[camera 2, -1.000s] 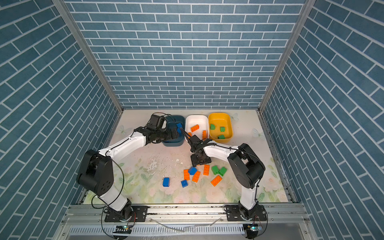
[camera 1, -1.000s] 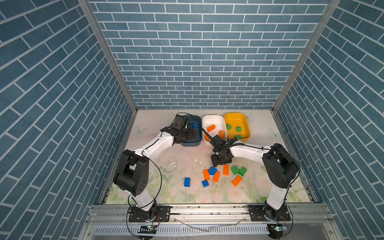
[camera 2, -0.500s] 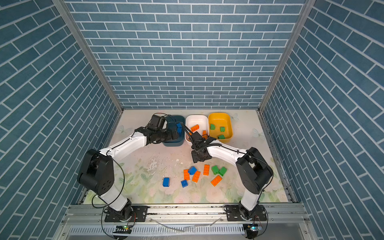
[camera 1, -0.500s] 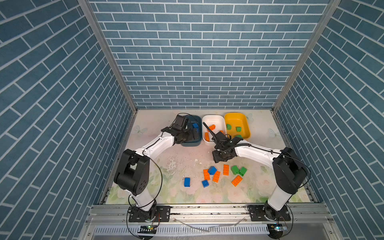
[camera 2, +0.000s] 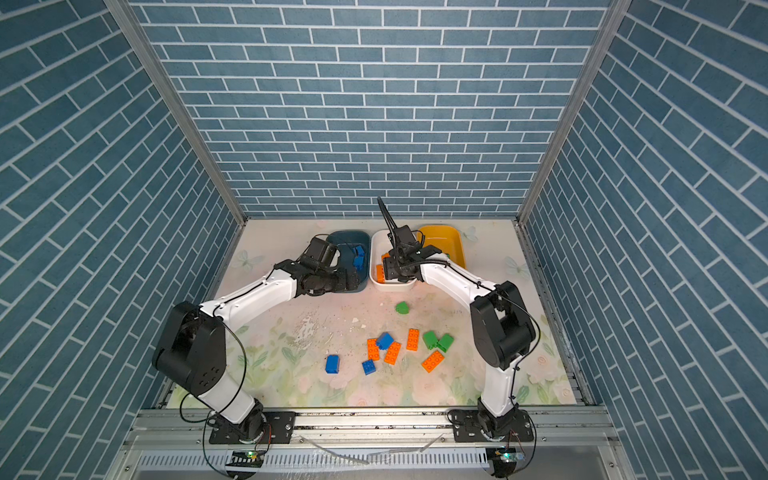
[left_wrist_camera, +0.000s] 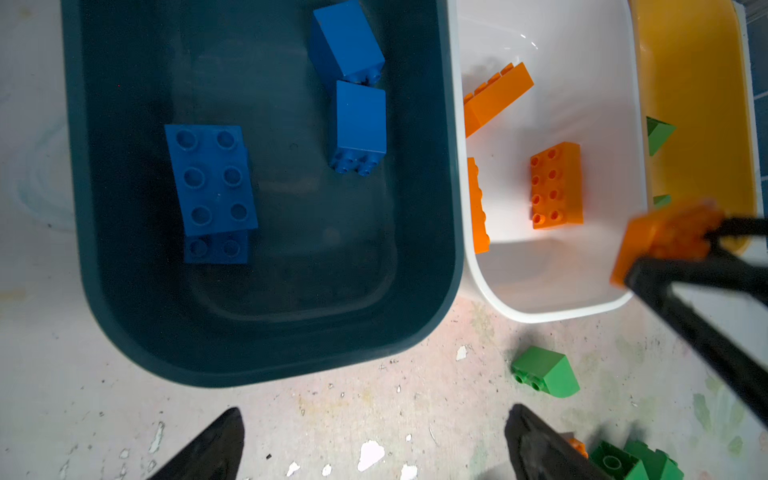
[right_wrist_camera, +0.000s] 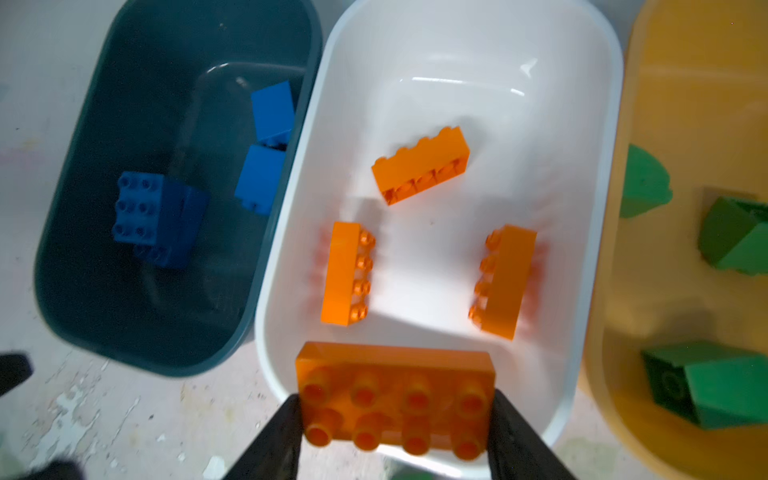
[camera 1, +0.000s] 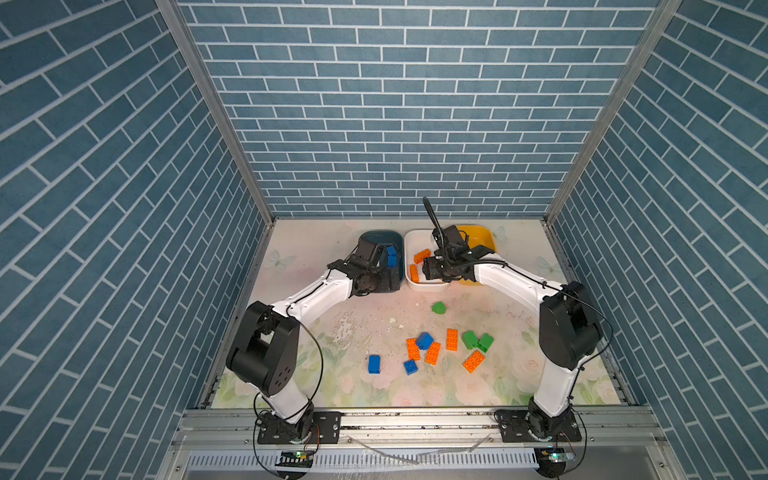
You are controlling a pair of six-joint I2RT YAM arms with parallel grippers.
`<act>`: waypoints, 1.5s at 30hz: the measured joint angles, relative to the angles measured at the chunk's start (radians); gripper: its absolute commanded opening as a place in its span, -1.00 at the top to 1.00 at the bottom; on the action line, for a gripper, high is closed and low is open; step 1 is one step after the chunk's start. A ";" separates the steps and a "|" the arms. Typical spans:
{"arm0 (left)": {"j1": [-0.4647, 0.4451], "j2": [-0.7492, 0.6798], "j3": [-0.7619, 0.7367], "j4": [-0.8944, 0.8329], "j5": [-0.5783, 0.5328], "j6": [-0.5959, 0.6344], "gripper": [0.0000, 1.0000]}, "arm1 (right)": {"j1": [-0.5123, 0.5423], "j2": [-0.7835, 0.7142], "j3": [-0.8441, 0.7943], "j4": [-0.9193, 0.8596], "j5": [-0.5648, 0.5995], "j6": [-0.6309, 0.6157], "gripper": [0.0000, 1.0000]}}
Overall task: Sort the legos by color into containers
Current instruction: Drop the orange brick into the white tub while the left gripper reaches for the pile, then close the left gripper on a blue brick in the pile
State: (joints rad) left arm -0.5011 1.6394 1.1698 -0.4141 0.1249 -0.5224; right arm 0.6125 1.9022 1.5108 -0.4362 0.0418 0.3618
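- a lab-style robot test booth
- brick-print panels (camera 1: 395,124) on metal posts (camera 1: 219,112) around a table (camera 1: 311,249)
- left arm (camera 1: 316,295) and right arm (camera 1: 511,282) bolted to a metal rail (camera 1: 415,422)

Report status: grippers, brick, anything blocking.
Right gripper shut on orange brick over white tub. Left gripper open, empty, beside teal tub. Drop path looks clear.

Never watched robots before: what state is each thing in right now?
left gripper, open, empty.
right gripper, shut on orange brick above white tub.
teal tub, holds blue bricks.
white tub, holds three orange bricks.
yellow tub, holds green bricks.
loose bricks, unsorted on table.
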 measured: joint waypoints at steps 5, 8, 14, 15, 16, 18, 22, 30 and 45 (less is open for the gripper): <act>-0.031 -0.044 -0.039 -0.026 -0.024 0.015 -0.99 | -0.037 0.152 0.204 -0.050 0.007 -0.055 -0.64; -0.053 -0.072 -0.065 -0.043 -0.031 0.027 -0.99 | -0.035 0.159 0.225 -0.072 0.008 -0.075 -0.81; -0.141 -0.087 -0.083 -0.064 -0.034 0.096 -0.99 | -0.032 0.012 0.028 -0.040 -0.005 -0.073 -0.98; -0.167 -0.086 -0.083 -0.071 -0.034 0.113 -0.99 | -0.031 -0.038 -0.039 -0.026 -0.007 -0.070 -0.98; -0.193 -0.083 -0.082 -0.078 -0.035 0.129 -0.99 | -0.031 -0.088 -0.106 -0.011 -0.008 -0.063 -0.98; -0.243 -0.064 -0.076 -0.093 -0.031 0.158 -0.96 | -0.030 -0.189 -0.233 0.023 0.003 -0.043 -0.97; -0.327 0.014 -0.052 -0.109 0.012 0.213 -0.84 | -0.031 -0.365 -0.463 0.109 0.098 0.027 -0.98; -0.418 0.182 0.065 -0.158 0.063 0.291 -0.55 | -0.083 -0.465 -0.623 0.138 0.274 0.173 -0.98; -0.451 0.302 0.161 -0.227 0.016 0.319 0.25 | -0.091 -0.443 -0.621 0.128 0.283 0.192 -0.97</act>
State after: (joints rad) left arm -0.9524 1.9411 1.3308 -0.6415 0.1410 -0.2039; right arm 0.5213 1.4590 0.8894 -0.3080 0.3248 0.5533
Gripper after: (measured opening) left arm 0.462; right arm 0.988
